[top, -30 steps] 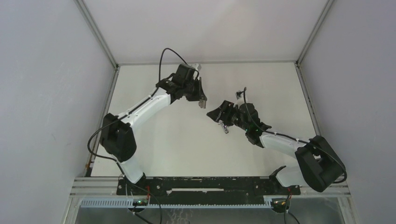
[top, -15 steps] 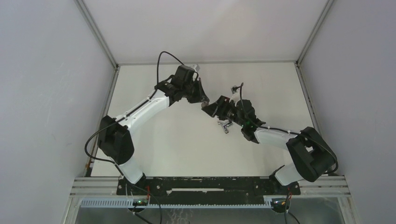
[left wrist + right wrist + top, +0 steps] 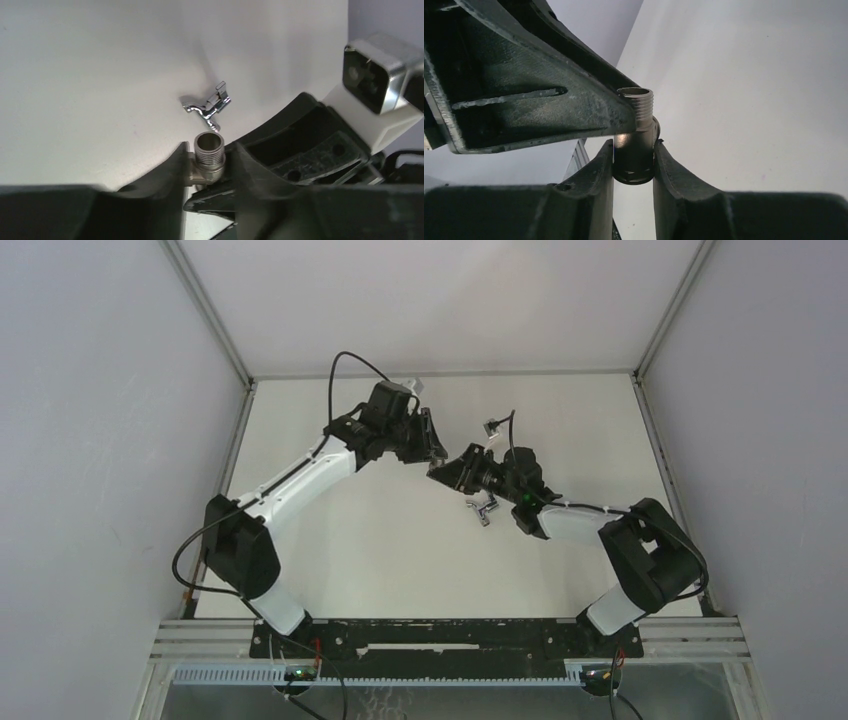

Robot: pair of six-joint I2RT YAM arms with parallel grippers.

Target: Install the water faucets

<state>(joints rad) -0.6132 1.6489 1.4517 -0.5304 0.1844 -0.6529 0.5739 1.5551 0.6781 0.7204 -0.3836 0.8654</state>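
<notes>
The water faucets are in two pieces. The chrome angled tap [image 3: 482, 509] [image 3: 207, 105] lies loose on the white table. The dull-grey threaded stub [image 3: 209, 155] [image 3: 636, 127] hangs above the table where both grippers meet [image 3: 438, 467]. My right gripper [image 3: 634, 150] [image 3: 450, 469] is shut on the stub's lower body, both fingers pressed against it. My left gripper [image 3: 209, 150] [image 3: 430, 454] stands around the stub with its jaws slightly parted: one finger [image 3: 539, 85] touches its side, and a thin gap shows at the other.
Grey enclosure walls [image 3: 110, 440] stand close on the left, right and back of the table [image 3: 380, 540]. A metal rail [image 3: 450, 650] with the arm bases runs along the near edge. The right arm's wrist camera block [image 3: 375, 75] sits just beyond my left fingers.
The right gripper moved left and up to the stub and closed on it. The left jaws, shut on the stub before, have parted a little. The chrome tap stayed put.
</notes>
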